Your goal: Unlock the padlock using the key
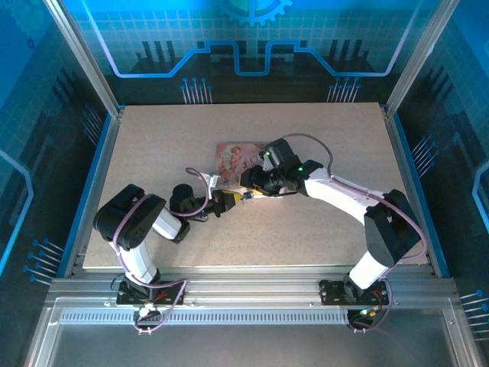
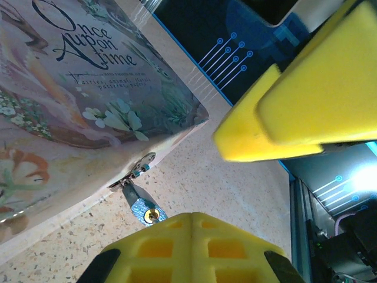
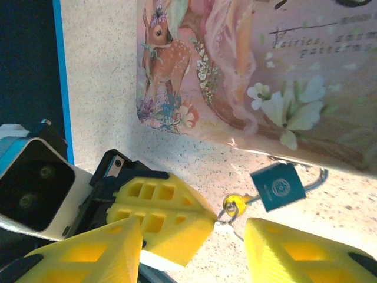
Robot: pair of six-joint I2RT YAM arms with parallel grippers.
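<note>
You've got the left tool (image 2: 191,224) shut beside the key (image 3: 233,205) in the padlock (image 3: 278,187), lower centre, hooked at the tin (image 2: 88,88) edge. Right tool (image 3: 194,236) spread. Bench (image 1: 153,145) open upper left. Lid reads "Once Upon a Time".

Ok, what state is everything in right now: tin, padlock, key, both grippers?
tin: lid down, its hasp threaded by the padlock.
padlock: hanging from the hasp, shackle looks closed, not yet unlocked.
key: at the padlock's keyhole end, seemingly inserted.
left gripper: shut beside the key.
right gripper: open, fingers apart near the padlock, holding nothing.
</note>
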